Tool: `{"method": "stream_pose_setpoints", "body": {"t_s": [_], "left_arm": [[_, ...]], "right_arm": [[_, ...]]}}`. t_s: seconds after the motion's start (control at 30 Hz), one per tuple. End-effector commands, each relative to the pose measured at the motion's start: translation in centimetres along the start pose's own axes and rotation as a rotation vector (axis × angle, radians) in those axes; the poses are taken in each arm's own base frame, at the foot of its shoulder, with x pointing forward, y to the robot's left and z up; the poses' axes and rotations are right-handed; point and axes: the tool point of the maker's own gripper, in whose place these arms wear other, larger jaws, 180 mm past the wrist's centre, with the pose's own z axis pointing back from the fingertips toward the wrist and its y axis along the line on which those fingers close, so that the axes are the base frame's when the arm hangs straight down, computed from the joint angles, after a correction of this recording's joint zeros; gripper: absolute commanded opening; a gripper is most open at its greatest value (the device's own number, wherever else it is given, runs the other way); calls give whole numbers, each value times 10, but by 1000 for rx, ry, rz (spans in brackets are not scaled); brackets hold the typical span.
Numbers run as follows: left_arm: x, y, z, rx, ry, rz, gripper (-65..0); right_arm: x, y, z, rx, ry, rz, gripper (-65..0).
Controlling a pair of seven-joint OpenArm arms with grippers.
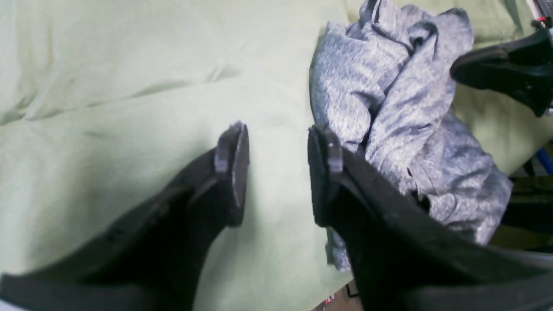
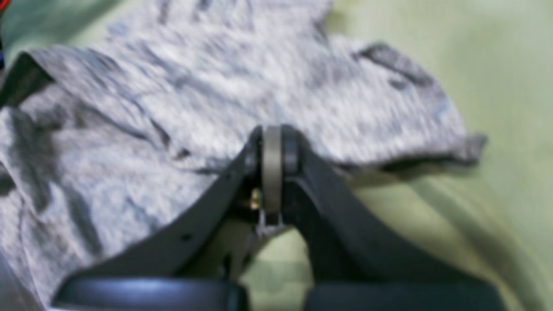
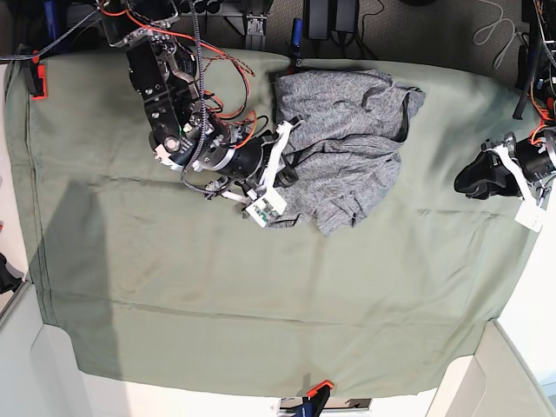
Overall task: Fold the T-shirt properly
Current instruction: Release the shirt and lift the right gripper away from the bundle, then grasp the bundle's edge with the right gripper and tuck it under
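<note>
The T-shirt (image 3: 347,148) lies crumpled in a heap on the far middle of the olive-green cloth (image 3: 217,278); it is mottled grey, with no print. My right gripper (image 2: 272,149) is shut, its tips at the near edge of the T-shirt (image 2: 216,99). The view is blurred, so I cannot tell whether any fabric is pinched. In the base view the right gripper (image 3: 288,165) sits at the heap's left side. My left gripper (image 1: 278,168) hangs open over bare green cloth, just left of the T-shirt (image 1: 389,108), holding nothing. In the base view the left gripper (image 3: 465,184) is well right of the heap.
The green cloth (image 1: 108,108) has soft creases and covers the whole table. Orange clamps (image 3: 318,387) hold it at the near edge and at the far left corner (image 3: 36,78). Cables and stands run along the far side. The right gripper (image 1: 510,69) shows at the left side of the heap.
</note>
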Motion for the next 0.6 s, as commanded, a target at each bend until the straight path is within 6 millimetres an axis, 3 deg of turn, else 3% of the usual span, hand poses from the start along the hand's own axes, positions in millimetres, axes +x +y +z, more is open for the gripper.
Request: {"method": "stream_pose_setpoints", "body": {"t_s": [0.0,0.13,0.3,0.43,0.57], "left_arm": [[15,-1,7,-4,-35,-32,-395],[15,-2,5,-9,-45,-26,-395],[9,-7,0,-23,-47,-4,-395],[3,-7,0,-23,-25,0,-395],[-2,-7,0,-23,-8,3,-394]], "right_arm": [[15,3,4,12,-60,7,-650],[16,6,2,28,-97,7,-650],[30,8,-1,49,-161,26,-650],[48,3,-7,52,-198,56,-650],[77,-1,-28,68,-214,70,-650]]}}
